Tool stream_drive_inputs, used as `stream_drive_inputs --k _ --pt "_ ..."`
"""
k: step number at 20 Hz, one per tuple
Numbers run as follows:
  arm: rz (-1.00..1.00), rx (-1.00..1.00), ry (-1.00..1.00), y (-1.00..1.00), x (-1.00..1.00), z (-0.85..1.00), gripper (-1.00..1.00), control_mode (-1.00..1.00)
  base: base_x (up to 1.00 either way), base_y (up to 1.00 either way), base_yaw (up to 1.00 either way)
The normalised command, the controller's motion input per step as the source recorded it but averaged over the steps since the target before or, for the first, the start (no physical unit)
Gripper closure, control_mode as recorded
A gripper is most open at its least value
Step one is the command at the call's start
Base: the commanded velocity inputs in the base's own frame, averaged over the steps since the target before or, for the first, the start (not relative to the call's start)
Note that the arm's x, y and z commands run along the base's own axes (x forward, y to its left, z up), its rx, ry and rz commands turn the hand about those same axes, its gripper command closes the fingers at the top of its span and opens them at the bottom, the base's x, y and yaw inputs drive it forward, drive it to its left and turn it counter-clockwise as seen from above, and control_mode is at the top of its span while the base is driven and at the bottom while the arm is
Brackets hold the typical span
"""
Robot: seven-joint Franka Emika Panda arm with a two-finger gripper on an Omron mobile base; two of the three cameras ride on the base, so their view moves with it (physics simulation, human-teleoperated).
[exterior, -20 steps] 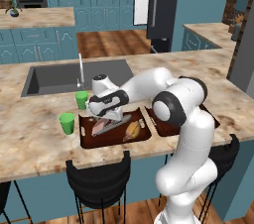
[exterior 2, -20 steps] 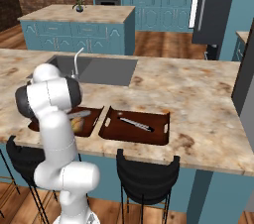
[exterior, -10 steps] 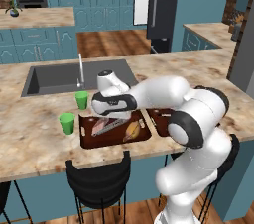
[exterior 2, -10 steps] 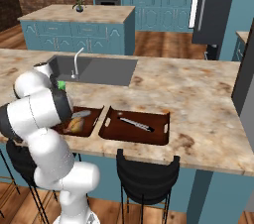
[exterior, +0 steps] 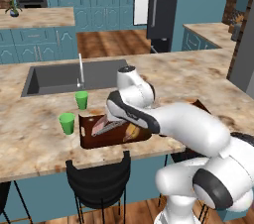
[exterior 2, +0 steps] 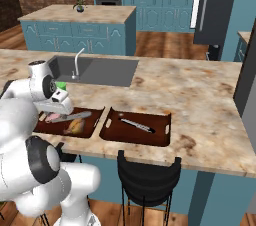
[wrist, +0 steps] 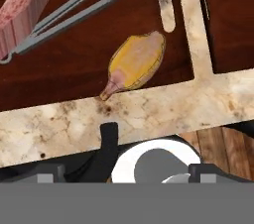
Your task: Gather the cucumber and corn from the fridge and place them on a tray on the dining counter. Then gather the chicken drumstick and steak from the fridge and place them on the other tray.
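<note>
The chicken drumstick [wrist: 136, 62] lies loose near the front edge of a dark brown tray [wrist: 74, 77], golden-tan with its narrow end toward the counter rim. The pinkish-red steak [wrist: 25, 12] lies further back on the same tray, beside silver tongs [wrist: 74, 7]. From the right base view, the drumstick [exterior 2: 75, 126] and steak [exterior 2: 51, 117] sit below my gripper [exterior 2: 62, 114], which hovers open over the tray with nothing between its fingers. Both dark fingertips show at the bottom of the hand view. The fridge [exterior: 163, 5] stands far behind. Cucumber and corn are out of view.
A second brown tray [exterior 2: 112, 132] to the right holds a silver and black utensil [exterior 2: 137, 125]. Two green cups [exterior: 81, 100] [exterior: 66, 123] stand left of the trays, with a sink [exterior: 54, 77] and tap behind. Black bar stools [exterior 2: 147, 180] line the counter's near edge.
My arm's upper links have swung across toward the cameras while the hand stays over the left tray. Drumstick, steak and tongs have not moved.
</note>
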Motion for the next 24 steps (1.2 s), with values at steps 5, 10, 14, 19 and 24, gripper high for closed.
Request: stream_drive_inputs --k 5,10,14,19,24 --pt "0.18 0.00 0.00 -0.41 -0.65 0.43 -1.00 -1.00 0.00 0.00 0.00" --pt "0.15 0.00 0.00 -0.34 -0.69 0.30 -1.00 -1.00 0.00 0.00 0.00" --pt "0.03 0.00 0.03 -0.10 -0.51 0.24 -1.00 -1.00 0.00 0.00 0.00" --pt "0.01 -0.01 0.01 0.00 -0.03 0.00 -1.00 -1.00 0.00 0.00 0.00" --pt "0.00 0.00 0.00 0.00 0.00 0.00 -1.00 1.00 -0.58 -0.01 0.00"
